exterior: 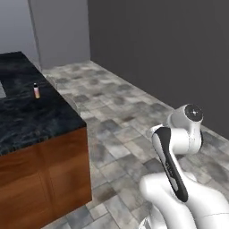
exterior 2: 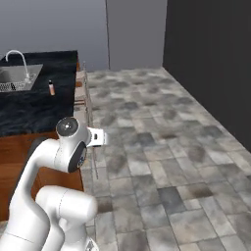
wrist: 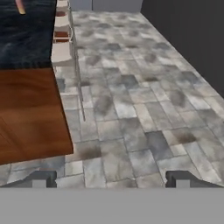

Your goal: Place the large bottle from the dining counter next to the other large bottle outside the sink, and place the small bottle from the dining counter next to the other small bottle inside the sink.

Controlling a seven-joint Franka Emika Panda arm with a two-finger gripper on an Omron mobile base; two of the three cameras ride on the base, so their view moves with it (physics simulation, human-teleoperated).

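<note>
The small bottle (exterior: pixel 36 91) (exterior 2: pixel 51 88), pinkish with an orange-red lower part and a dark cap, stands upright on the black marbled top of the dining counter (exterior: pixel 31 116) (exterior 2: pixel 34 110). Its lower part also shows at the top left of the hand view (wrist: pixel 19 5). The sink (exterior 2: pixel 22 74) with its curved faucet (exterior 2: pixel 19 61) lies left of that bottle in the right base view. My gripper (wrist: pixel 113 179) is open and empty, hovering over the tiled floor, well short of the counter's wood side (wrist: pixel 30 113). The large bottle, the other large bottle and the other small bottle are out of view.
Pale stools (exterior 2: pixel 83 93) (wrist: pixel 62 48) line the counter's right flank. Grey tiled floor (exterior 2: pixel 162 147) stretches wide to the right, up to a dark wall (exterior 2: pixel 211 59). A wire rack (exterior 2: pixel 9 87) sits by the basin.
</note>
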